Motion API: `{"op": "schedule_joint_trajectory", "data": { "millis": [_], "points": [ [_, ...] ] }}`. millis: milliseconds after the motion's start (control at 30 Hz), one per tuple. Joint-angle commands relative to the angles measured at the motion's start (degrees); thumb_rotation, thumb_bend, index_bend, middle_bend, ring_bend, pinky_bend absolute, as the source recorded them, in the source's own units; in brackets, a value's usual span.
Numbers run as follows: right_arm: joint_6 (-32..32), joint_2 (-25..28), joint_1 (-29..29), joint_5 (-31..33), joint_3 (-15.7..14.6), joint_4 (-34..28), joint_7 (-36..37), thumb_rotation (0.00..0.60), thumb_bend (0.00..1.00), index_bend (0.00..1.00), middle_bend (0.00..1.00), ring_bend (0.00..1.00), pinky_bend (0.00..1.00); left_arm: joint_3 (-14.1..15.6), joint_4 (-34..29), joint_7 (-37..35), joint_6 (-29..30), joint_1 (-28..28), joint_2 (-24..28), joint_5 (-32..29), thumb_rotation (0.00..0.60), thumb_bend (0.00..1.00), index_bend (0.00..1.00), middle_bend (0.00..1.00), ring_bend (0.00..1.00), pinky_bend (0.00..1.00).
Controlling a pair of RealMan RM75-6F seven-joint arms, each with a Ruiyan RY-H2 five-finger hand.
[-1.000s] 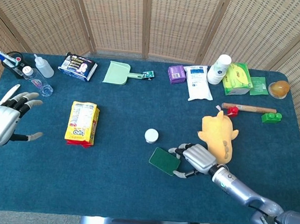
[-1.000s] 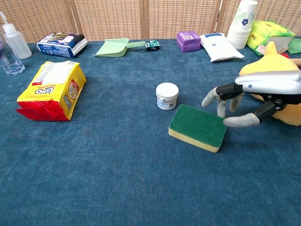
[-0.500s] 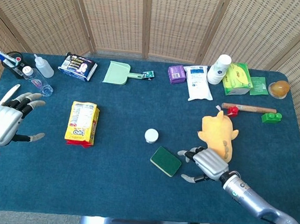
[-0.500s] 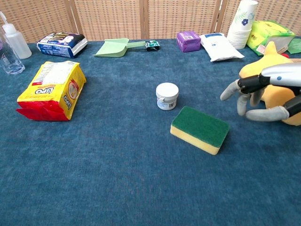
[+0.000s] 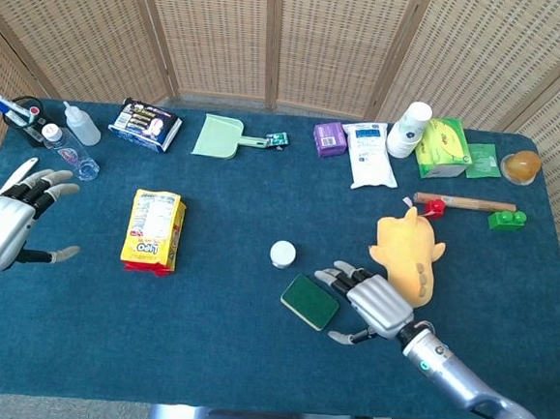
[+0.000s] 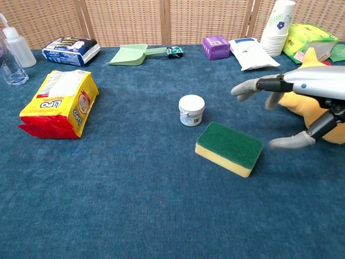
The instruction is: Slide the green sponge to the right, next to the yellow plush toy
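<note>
The green sponge (image 5: 310, 301) lies flat on the blue table (image 5: 220, 360), lower centre of the head view, just below and right of the small white jar (image 5: 282, 253). In the chest view, the green sponge (image 6: 229, 147) sits right of centre, green face up over a yellow base.

The right hand (image 5: 369, 305) is positioned just to the right of the sponge, between it and the yellow plush toy (image 5: 408, 256). Its fingers (image 5: 338, 275) are spread apart and hold nothing. In the chest view, the right hand (image 6: 302, 105) hovers above and right of the sponge without touching it; the thumb reaches toward the sponge's right edge.

The sponge and the toy lie near each other, apart.

The left hand (image 5: 7, 222), at the left frame edge, is spread and holds nothing.
</note>
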Motion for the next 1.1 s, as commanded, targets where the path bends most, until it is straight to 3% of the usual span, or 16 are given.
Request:
{"op": "schedule_joint_trajectory", "data": {
  "millis": [33,133,400,633,1100],
  "points": [
    [-0.9,-0.6,0.8,-1.0,0.0,0.0,1.0,0.429,0.28,0.0,0.11,0.05,0.27,0.1,0.2,-0.1,0.0,0.1,0.1,0.1,0.487,0.11,0.21,0.18,0.17,0.35],
    [-2.0,-0.7,1.8,-2.6,-0.5,-0.2,2.8,0.456,0.28,0.0,0.12,0.05,0.27,0.1,0.3,-0.3,0.1,0.3,0.2,0.0,0.482,0.11,0.21,0.18,0.17,0.35],
    [-6.1,-1.6,5.3,-4.6,-0.7,-0.3,6.5,0.457,0.28,0.0,0.16,0.07,0.27,0.2,0.7,-0.8,-0.2,0.4,0.1,-0.3,0.482,0.11,0.21,0.17,0.17,0.35],
    [-8.8,-2.4,8.7,-5.0,0.9,-0.8,7.4,0.348,0.34,0.04,0.16,0.06,0.25,0.2,1.4,-1.5,-0.5,0.8,0.2,-1.2,0.485,0.11,0.21,0.17,0.16,0.34],
    [-10.3,-3.8,13.5,-9.4,0.3,3.5,8.6,0.338,0.35,0.08,0.17,0.05,0.23,0.5,2.5,-3.1,-0.7,1.6,0.2,-2.0,0.482,0.11,0.2,0.16,0.14,0.34]
  ]
}}
